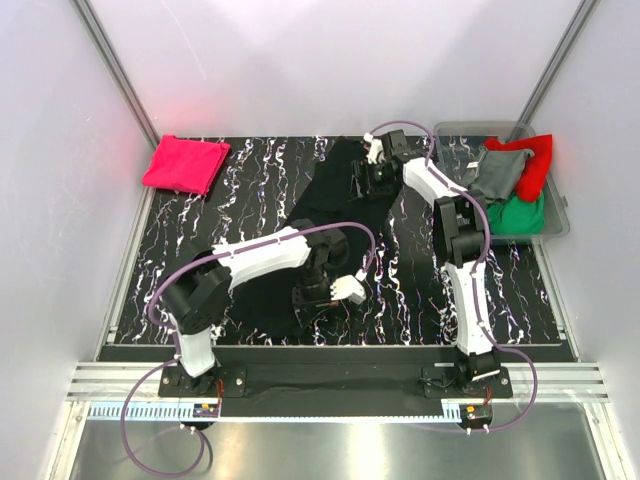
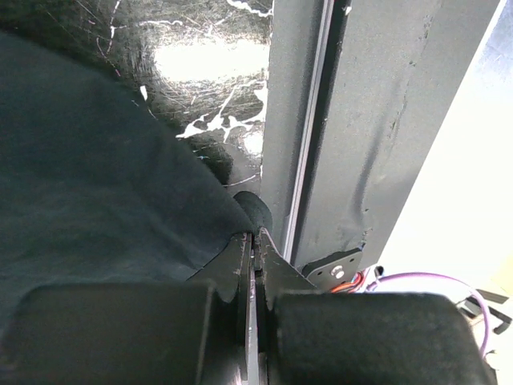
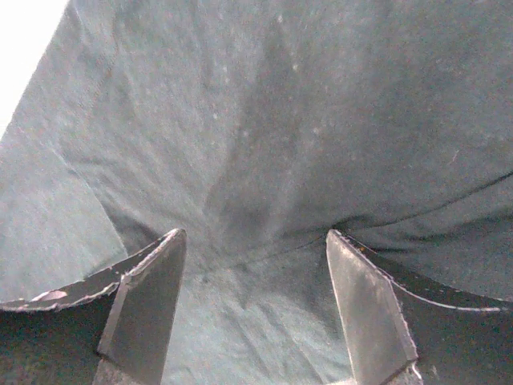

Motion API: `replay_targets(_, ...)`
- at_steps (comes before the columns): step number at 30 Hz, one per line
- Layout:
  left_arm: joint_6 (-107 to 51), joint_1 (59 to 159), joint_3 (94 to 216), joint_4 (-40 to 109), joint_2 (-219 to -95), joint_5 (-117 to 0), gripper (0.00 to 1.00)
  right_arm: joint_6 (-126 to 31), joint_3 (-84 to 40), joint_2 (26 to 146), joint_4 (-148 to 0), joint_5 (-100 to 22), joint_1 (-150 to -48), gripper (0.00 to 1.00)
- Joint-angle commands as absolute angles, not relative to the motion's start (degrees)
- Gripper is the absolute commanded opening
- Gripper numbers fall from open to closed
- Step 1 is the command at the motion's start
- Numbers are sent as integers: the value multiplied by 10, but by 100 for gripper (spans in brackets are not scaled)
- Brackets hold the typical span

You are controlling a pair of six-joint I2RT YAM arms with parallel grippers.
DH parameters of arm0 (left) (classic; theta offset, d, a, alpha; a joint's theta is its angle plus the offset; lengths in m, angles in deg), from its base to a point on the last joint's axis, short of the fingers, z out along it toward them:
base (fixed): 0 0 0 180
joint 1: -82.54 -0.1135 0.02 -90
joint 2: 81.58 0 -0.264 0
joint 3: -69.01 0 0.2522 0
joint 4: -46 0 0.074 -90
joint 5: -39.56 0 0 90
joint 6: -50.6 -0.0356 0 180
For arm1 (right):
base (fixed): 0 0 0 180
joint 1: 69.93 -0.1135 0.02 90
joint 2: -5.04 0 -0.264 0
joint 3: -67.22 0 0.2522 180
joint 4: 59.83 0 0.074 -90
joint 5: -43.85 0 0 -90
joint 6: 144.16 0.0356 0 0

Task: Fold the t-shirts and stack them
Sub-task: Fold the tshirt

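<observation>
Where the black t-shirt [image 1: 325, 200] lies spread on the table [image 1: 420, 290], the left gripper [image 2: 255, 241] is clenched on its near edge, with cloth pinched at the tips. The right gripper [image 3: 254, 234] stands released over the shirt's far end, jaws wide apart. 1 folded pink-red t-shirt [image 1: 185, 165] lies to its far left. 3 more lie in a bin [image 1: 555, 215] to its right: a grey t-shirt [image 1: 500, 172], a red t-shirt [image 1: 538, 160] and a green t-shirt [image 1: 518, 213].
</observation>
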State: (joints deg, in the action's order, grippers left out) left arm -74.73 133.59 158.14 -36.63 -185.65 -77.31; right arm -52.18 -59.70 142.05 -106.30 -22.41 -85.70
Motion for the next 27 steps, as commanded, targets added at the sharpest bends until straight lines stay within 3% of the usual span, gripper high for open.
replay_targets(1, -736, 1337, 1619, -360, -1878, -795, 1, -504, -650, 1494, -1080, -215, -872, 79)
replay_targets(8, -730, 1354, 1723, -364, -1980, -808, 2, -488, -770, 1563, -1070, -192, -888, 81)
replay_targets(27, -730, 1421, 1903, -385, -2104, -820, 3, -469, -787, 1576, -1065, -161, -898, 82)
